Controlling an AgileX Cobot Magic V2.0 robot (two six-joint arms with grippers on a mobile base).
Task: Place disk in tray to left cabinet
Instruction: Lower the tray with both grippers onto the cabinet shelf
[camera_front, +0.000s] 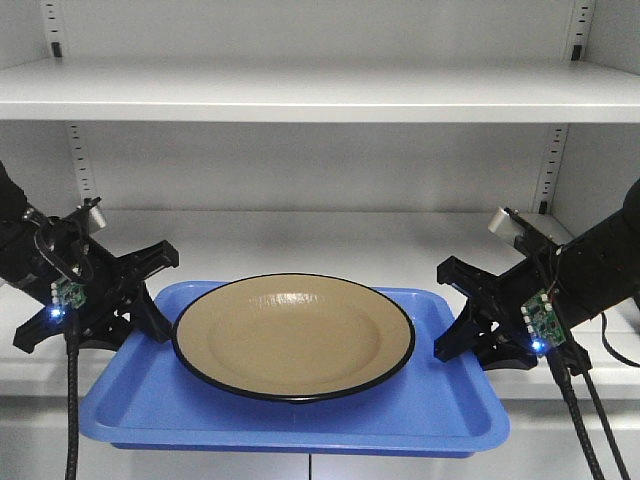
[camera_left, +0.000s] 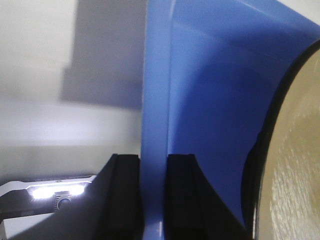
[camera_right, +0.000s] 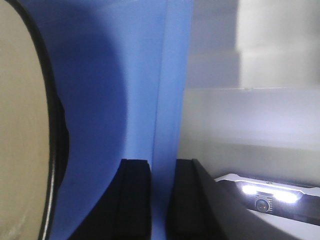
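The white cabinet with wide flat shelves (camera_front: 320, 95) fills the view, with perforated metal strips (camera_front: 76, 160) up its back corners. At the front of its lower shelf (camera_front: 320, 235) is the blue plastic rectangular tray (camera_front: 440, 405), level, its near edge past the shelf's front. Whether it rests on the shelf cannot be told. The round tan disk with a thin black rim (camera_front: 293, 335) lies centred in the tray. The left fingers (camera_left: 125, 200) are clamped on the tray's left rim, the right fingers (camera_right: 135, 200) on its right rim.
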